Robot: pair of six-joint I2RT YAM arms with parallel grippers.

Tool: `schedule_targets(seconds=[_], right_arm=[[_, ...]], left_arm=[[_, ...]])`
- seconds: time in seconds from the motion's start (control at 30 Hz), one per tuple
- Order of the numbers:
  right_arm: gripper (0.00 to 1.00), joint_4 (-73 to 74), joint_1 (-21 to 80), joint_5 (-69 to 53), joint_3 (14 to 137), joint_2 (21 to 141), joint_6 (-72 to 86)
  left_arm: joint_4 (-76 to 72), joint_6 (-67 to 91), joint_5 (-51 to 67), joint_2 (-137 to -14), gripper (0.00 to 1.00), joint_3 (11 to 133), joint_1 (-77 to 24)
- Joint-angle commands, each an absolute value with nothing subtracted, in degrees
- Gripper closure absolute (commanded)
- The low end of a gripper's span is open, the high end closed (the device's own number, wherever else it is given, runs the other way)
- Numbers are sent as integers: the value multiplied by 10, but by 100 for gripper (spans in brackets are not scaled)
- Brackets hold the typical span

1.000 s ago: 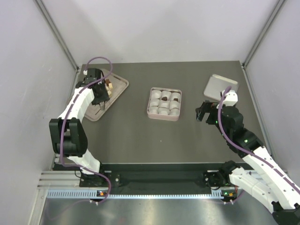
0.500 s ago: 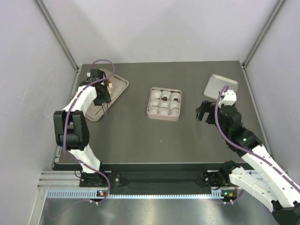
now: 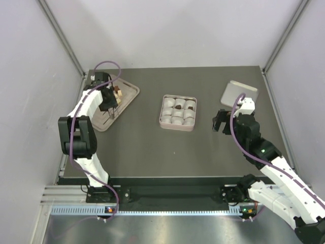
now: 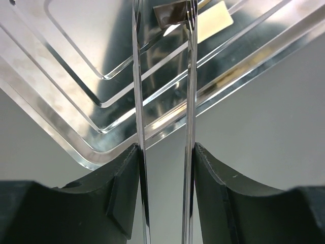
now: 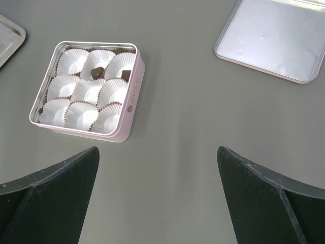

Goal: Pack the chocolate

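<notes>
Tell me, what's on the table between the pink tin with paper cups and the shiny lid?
Nothing. In the right wrist view, the stretch of grey table between the pink tin and the shiny lid is bare.

**Table** (image 3: pixel 152 152): dark grey, matte, rectangular top, enclosed by pale walls on the left, far and right sides.

Lying directly on it:
1. **Tray** (image 3: pixel 130 93): shiny metal, rectangular with rounded corners and a stepped rim. It sits at the far-left corner, turned at an angle to the table edges.
2. **Square tin** (image 3: pixel 176 127): pale pink wall, open top, lined with white paper cups (image 5: pixel 81 92). It is near the middle, slightly towards the far edge.
3. **Lid** (image 3: pixel 239 93): flat, silvery, square with rounded corners. It lies by the far-right corner, well apart from the square tin.
</notes>
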State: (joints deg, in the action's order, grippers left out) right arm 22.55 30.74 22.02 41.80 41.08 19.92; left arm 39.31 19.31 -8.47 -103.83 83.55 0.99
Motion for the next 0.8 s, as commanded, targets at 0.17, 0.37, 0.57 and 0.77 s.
schedule_targets(seconds=[0.17,0.37,0.57,0.77], right_arm=[[0,192,316,235,414,417,189],[0,192,316,235,414,419,188],[0,192,316,234,412,412,191],[0,198,316,229,416,406,196]], left_arm=[[389,198,-53,-1052,51,865,24],[408,205,-48,-1064,52,878,27],[467,219,-56,-1062,56,921,26],[494,220,-71,-1029,59,934,27]])
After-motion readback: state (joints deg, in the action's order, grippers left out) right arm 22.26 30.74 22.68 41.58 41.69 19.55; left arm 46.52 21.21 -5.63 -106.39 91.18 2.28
